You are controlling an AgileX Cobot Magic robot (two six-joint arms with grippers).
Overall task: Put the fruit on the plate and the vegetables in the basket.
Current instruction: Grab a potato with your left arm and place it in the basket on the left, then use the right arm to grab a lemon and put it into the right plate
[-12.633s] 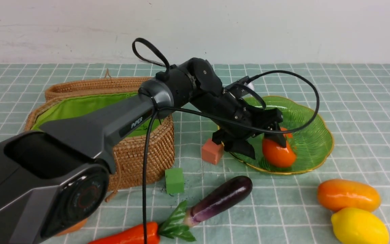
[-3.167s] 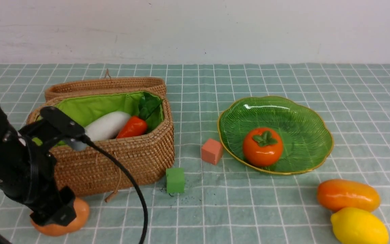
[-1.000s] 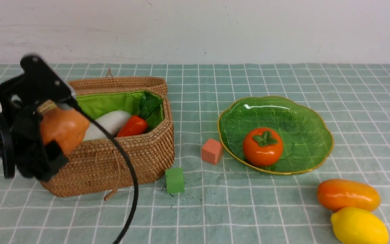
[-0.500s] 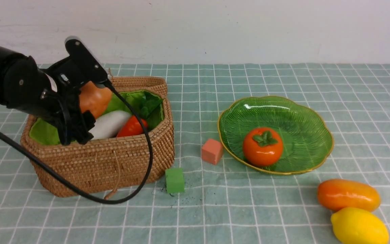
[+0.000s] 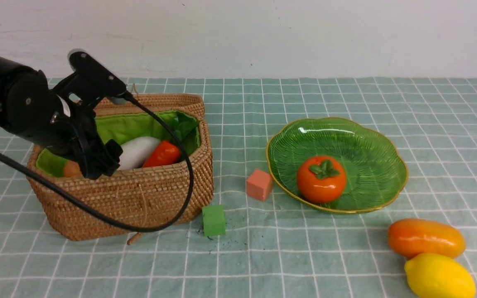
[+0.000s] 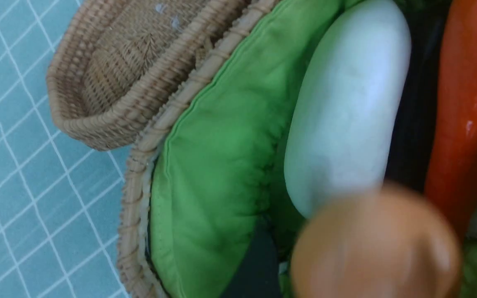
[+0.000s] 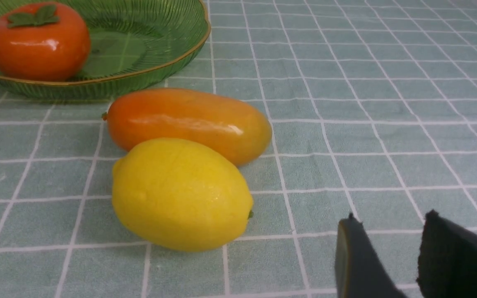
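The persimmon [image 5: 321,179] sits on the green plate [image 5: 367,132]. The mango [image 5: 426,238] and lemon [image 5: 439,276] lie near right. The potato [image 5: 71,169], white vegetable [image 5: 137,151] and carrot [image 5: 163,154] are inside the open basket [image 5: 139,198], left.

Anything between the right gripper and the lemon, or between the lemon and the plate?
Nothing visible between the right gripper and the lemon, only tablecloth. The mango lies between the lemon and the plate.

Ahead of me: scuffed white wall [image 5: 263,37] across upper frame; below, pale green checked tablecloth [image 5: 449,124], even soft light.
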